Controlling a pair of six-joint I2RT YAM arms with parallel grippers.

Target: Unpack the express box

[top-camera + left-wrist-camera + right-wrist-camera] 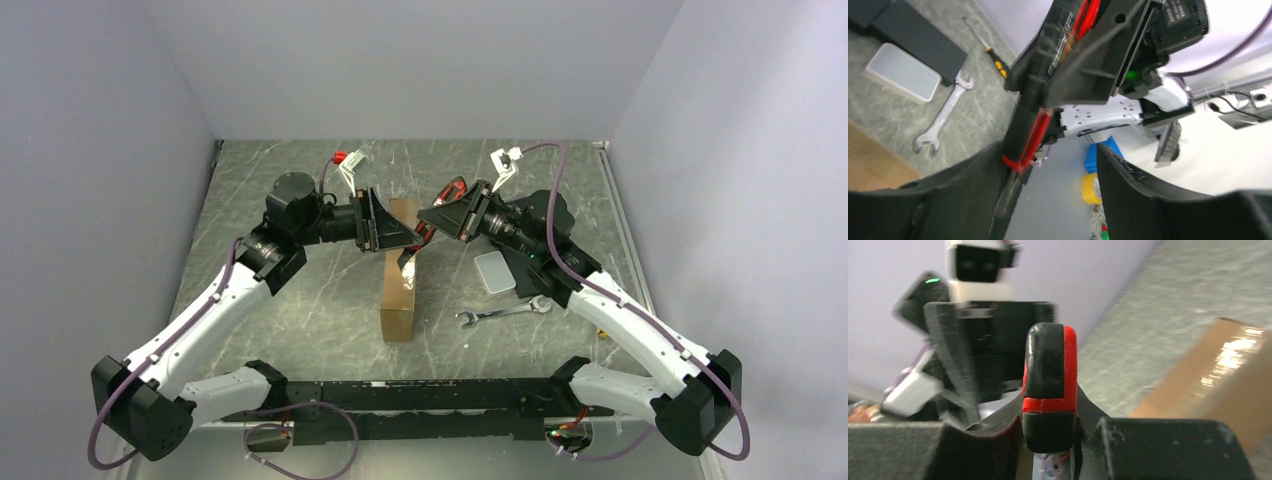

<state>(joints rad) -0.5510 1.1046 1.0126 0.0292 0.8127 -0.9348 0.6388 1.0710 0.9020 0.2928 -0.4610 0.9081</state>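
The express box (pixel 398 295), a long brown cardboard carton with shiny clear tape, lies at the table's middle; it also shows in the right wrist view (pixel 1220 362) and as a brown corner in the left wrist view (pixel 870 162). Both grippers meet above its far end. My right gripper (pixel 430 216) (pixel 1050 437) is shut on a red and black box cutter (pixel 1050 372) (pixel 1032 135). My left gripper (pixel 402 240) (pixel 1048 195) is open, its fingers (pixel 1143 192) apart around the cutter's tip, which lies close to the left finger.
A flat silver case (pixel 493 271) (pixel 903 72) and a black flat box (pixel 913 37) lie right of the carton. A wrench (pixel 500 315) (pixel 943 122) and a yellow-handled screwdriver (pixel 992 52) lie near them. Grey walls enclose the table.
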